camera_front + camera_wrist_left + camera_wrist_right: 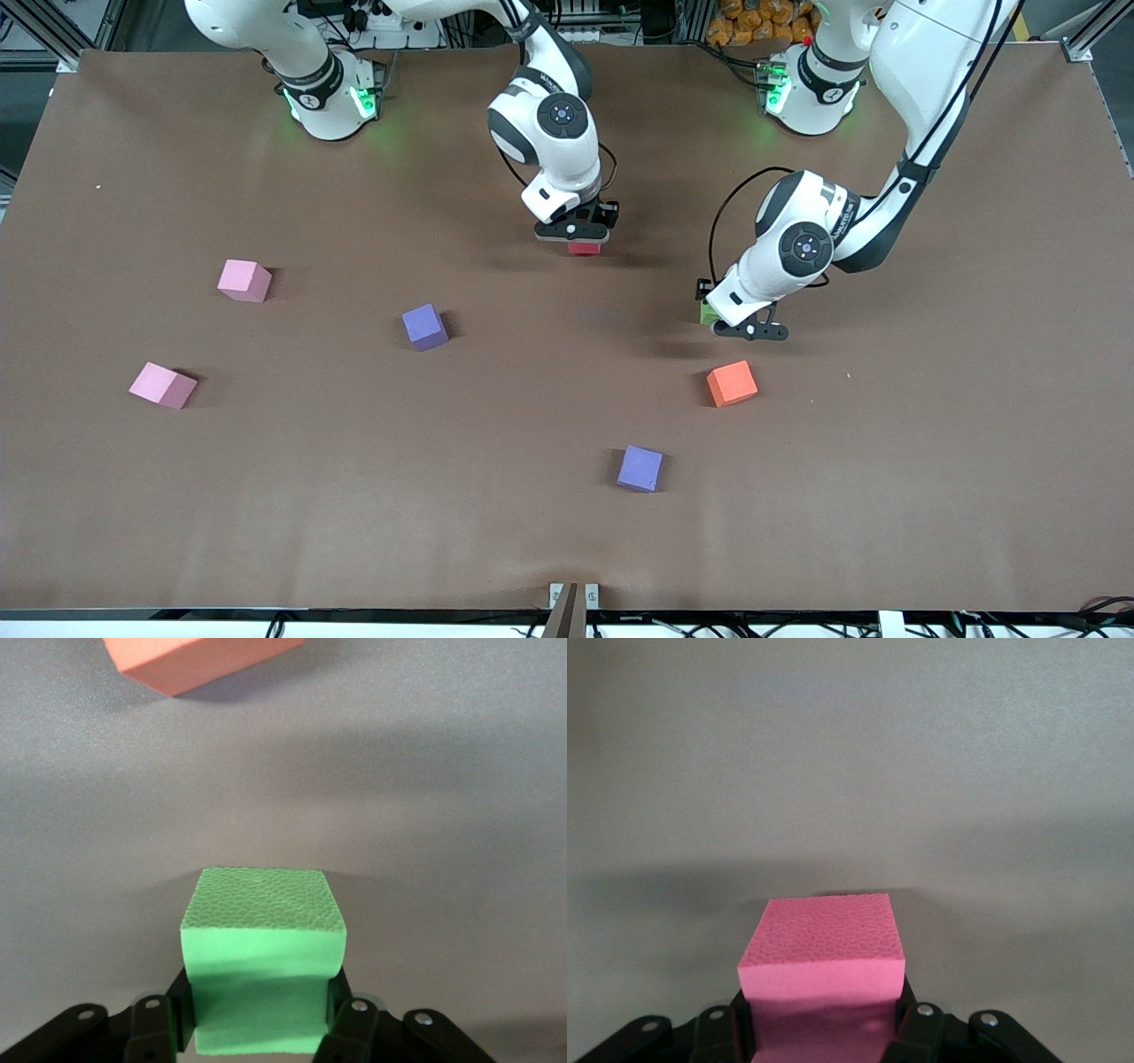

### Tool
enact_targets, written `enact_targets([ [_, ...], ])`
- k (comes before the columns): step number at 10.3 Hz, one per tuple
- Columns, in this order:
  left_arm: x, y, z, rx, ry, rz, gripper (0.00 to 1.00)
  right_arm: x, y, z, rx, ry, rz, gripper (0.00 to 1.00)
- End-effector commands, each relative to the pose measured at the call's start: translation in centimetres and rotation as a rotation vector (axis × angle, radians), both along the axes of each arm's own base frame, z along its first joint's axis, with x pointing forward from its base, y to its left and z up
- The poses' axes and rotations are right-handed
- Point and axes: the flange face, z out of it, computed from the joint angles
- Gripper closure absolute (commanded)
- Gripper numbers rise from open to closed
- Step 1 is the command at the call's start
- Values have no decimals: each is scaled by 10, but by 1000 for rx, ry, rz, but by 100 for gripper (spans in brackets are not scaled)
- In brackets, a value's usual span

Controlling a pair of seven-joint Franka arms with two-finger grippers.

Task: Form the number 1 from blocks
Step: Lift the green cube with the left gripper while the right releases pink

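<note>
Your left gripper was clamped on the green block beside the orange block; your right gripper pinched the red block. Both appeared mid-pickup; placing them in line should follow.

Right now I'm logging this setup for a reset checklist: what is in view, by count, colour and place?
pink blocks: two, pink, toward the right arm's end of the table, apart.
purple blocks: two, purple, mid-table; the second nearest the front camera.
orange block: one, orange, toward the left arm's end.
green block: one, green, gripped in the left claw.
red block: one, red, gripped in the right claw.
table: one, brown.
left claw: shut on the green block, near the orange block.
right claw: shut on the red block, mid-table.
</note>
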Motion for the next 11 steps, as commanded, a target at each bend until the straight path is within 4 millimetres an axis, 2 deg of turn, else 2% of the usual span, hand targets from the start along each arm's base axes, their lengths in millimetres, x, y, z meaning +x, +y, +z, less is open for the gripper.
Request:
enact_targets([
  [1,-3,-4,-1,12,-14,17,100,-3,0,-7,-5,14,-21,56],
  [4,-6,-14,2,14,-20,28,100,-8,2,-15,-16,20,-12,54],
  [5,-6,-16,5,15,-24,28,100,-9,2,-15,-18,22,-10,31],
  [6,-4,-16,15,14,-44,30,100,-9,3,-13,-14,19,-10,0],
  [7,-2,-16,24,16,-56,28,100,-9,2,-7,-8,18,-12,0],
  [8,-1,-17,39,19,-79,25,100,-1,-2,10,8,13,-25,0],
  [10,0,-15,64,33,-92,23,100,20,-36,55,45,6,-74,0],
  [11,1,-17,73,32,-99,29,100,33,-64,73,61,6,-115,0],
])
